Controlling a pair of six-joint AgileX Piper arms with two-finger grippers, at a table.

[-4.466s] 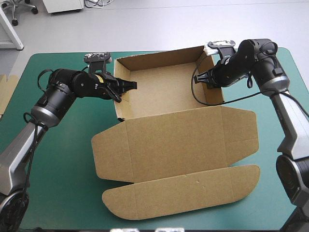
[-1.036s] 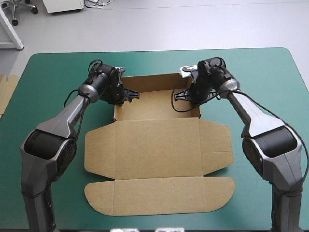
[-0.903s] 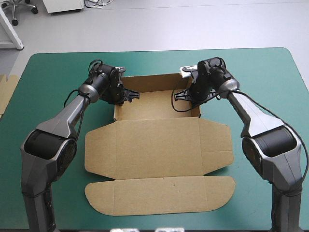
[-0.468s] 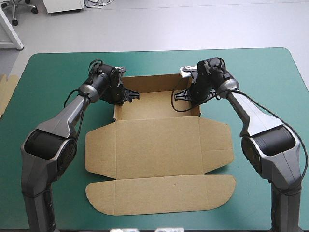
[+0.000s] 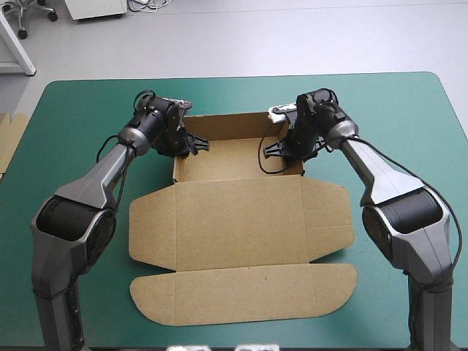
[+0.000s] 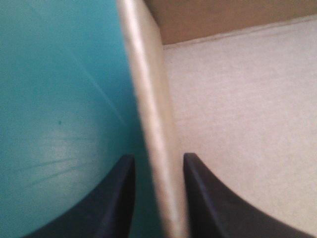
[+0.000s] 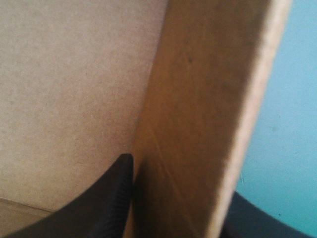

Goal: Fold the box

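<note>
Claws partly open: your left claw [image 5: 196, 144] and right claw [image 5: 273, 146] each straddle a raised side wall of the box [image 5: 238, 219]; tray seemingly formed, lid flat, unfolded.

Teal-green table [image 5: 409, 110] on a pale grey floor [image 5: 292, 36]; white cabinet [image 5: 95, 7] and wheeled chair base [image 5: 33, 13] beyond its far edge.
</note>
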